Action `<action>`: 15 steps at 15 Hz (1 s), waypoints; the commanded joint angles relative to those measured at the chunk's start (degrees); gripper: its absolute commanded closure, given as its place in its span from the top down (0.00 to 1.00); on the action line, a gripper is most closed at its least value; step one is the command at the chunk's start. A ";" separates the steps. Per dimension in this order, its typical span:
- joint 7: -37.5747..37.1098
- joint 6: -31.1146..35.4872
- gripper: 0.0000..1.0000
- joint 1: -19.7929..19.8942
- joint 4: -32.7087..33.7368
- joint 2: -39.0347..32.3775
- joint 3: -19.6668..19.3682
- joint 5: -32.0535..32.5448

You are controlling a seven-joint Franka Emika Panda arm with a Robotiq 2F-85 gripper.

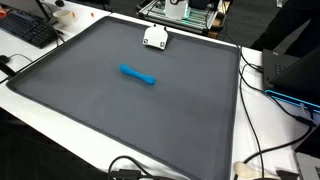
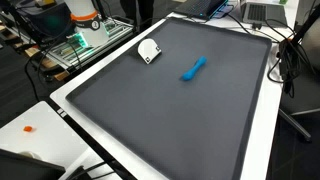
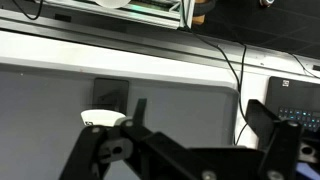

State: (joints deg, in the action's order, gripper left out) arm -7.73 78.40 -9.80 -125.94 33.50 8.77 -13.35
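Fingers (image 3: 265, 125): stood spread apart, gripping nothing, low in the wrist view.
White object (image 3: 103, 119): sat on the grey mat (image 1: 130, 125) near its edge, far below the fingers.
Blue stick (image 1: 138, 75): lay mid-mat, well apart from the white object.
Worktop (image 2: 262, 125): white, cables at its rim.

lab or office workspace — keyboard (image 1: 28, 30), laptop (image 2: 262, 12), loose cables (image 1: 262, 150), electronics rack (image 1: 185, 12) beside grey mat (image 1: 120, 110)
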 commanded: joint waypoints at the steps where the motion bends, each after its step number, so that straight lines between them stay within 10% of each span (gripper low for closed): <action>1: 0.40 -0.24 1.00 0.99 0.17 0.01 0.69 -0.27; 15: -17.51 38.39 1.00 6.27 -23.65 -1.08 1.08 -12.42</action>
State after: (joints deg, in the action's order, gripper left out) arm -20.66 109.86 -4.76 -144.64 31.91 8.93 -22.93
